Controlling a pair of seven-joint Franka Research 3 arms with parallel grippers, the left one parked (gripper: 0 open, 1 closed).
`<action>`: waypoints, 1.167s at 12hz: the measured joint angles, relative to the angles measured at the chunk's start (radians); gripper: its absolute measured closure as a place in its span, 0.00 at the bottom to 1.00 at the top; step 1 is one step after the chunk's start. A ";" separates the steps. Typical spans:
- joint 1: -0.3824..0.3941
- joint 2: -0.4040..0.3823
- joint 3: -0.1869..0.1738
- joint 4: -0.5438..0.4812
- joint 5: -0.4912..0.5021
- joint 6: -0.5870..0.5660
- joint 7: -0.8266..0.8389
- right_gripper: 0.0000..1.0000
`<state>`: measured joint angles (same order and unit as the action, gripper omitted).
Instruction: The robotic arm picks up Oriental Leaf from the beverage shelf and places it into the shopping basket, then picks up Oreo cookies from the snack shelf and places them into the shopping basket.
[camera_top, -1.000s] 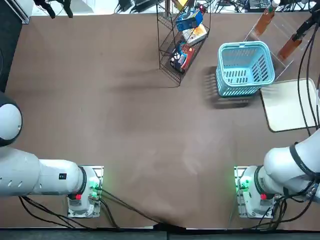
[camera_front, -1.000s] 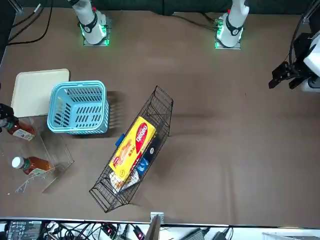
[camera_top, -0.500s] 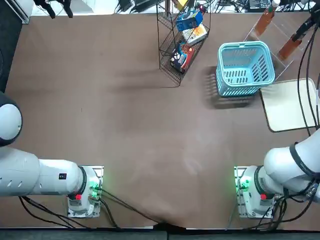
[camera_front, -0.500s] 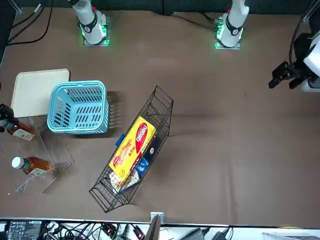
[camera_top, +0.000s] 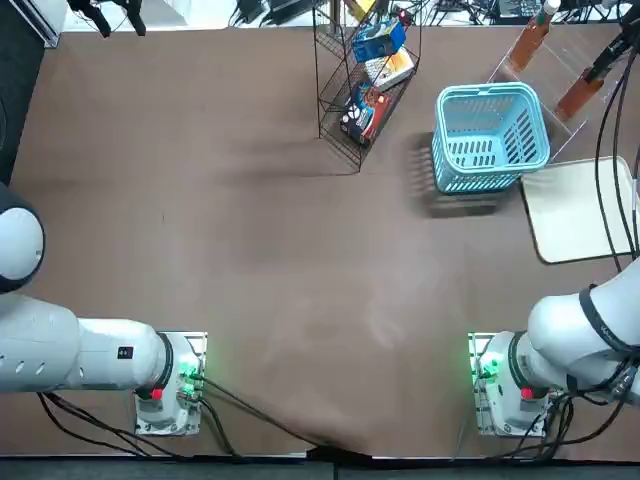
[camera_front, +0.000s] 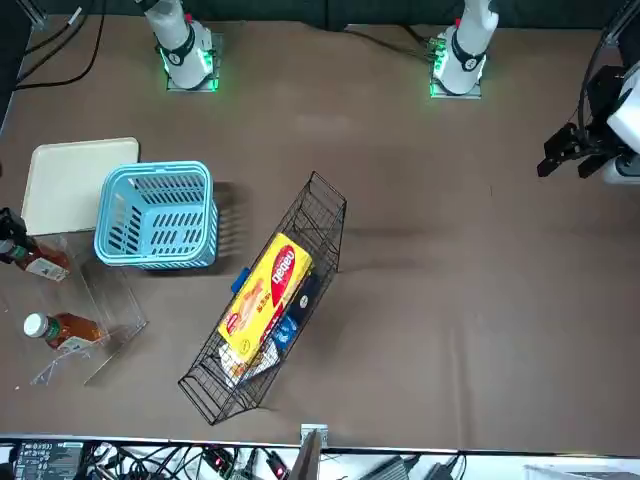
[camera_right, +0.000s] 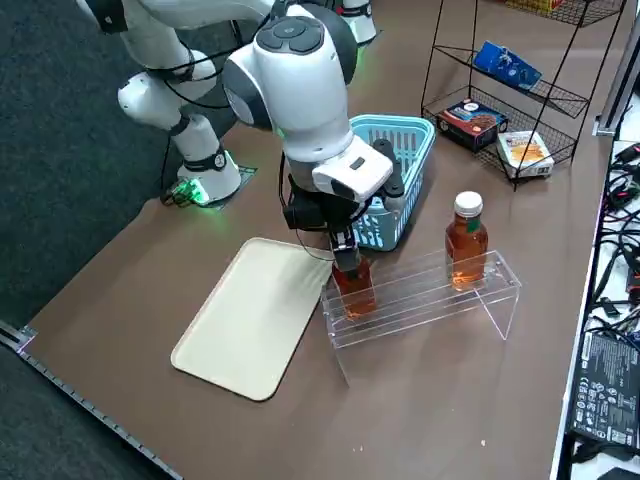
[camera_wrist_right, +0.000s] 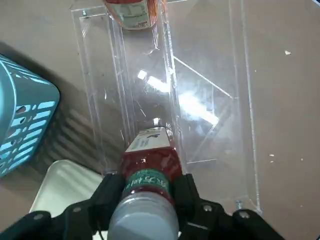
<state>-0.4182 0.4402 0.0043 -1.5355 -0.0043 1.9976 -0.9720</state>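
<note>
Straddling bottle (camera_wrist_right: 152, 170), end effector (camera_wrist_right: 150, 200).

right pincer (camera_wrist_right: 151, 187) slightly shifted, at bottle neck (camera_wrist_right: 149, 181)

A cream, flat rounded-rectangular board (camera_right: 250, 320) lies near the right gripper (camera_right: 342, 245); well apart from it sit a yellow rectangular packet (camera_front: 265, 298), a white box with orange print (camera_right: 525, 150) and a dark red-and-black packet (camera_right: 472, 122) (those last two close together)

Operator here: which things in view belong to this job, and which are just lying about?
Job:
- right claw, at the near tea bottle
- acrylic shelf
- turquoise basket
- black wire rack
- blue packet

Lying about:
- cream tray
- yellow packet
</note>
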 joint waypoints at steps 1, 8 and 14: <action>0.000 0.000 0.000 0.000 0.000 0.000 -0.001 0.44; 0.003 -0.085 0.010 0.036 0.000 -0.100 -0.003 0.44; 0.013 -0.174 0.018 0.116 0.000 -0.274 0.000 0.44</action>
<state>-0.4051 0.2658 0.0220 -1.4198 -0.0047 1.7236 -0.9719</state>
